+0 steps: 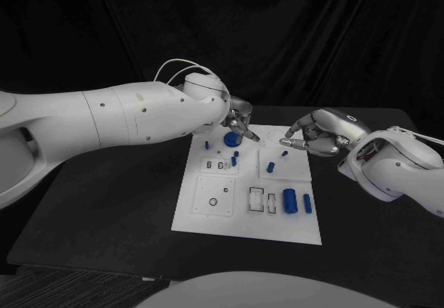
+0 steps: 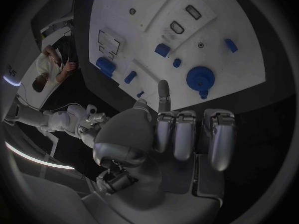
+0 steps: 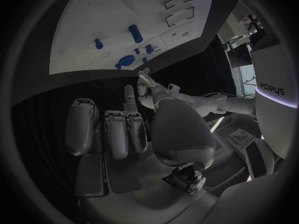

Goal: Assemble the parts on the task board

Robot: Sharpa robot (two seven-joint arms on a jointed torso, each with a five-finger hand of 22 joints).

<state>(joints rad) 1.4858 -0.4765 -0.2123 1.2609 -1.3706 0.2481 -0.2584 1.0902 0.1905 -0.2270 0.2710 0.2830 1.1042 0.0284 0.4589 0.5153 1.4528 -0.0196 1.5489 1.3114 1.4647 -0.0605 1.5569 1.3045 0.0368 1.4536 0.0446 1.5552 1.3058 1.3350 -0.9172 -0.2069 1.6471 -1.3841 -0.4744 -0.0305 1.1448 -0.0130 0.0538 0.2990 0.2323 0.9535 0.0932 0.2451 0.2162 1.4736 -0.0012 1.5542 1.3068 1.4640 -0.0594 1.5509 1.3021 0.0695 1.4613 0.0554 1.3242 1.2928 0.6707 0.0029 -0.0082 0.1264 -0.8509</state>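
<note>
The white task board lies mid-table. At its far edge sits a round blue part, with small blue pegs just before it. My left hand hovers over that far edge; in the left wrist view one finger points toward the board beside the round part while the others curl in, holding nothing. My right hand hangs over the far right corner with its fingers curled, above a small peg. A blue cylinder and a slim blue part lie at the near right.
Rectangular slots and a plate with a round hole mark the board's near half. Another peg stands mid-right. Black table surrounds the board, with free room on the left and at the front.
</note>
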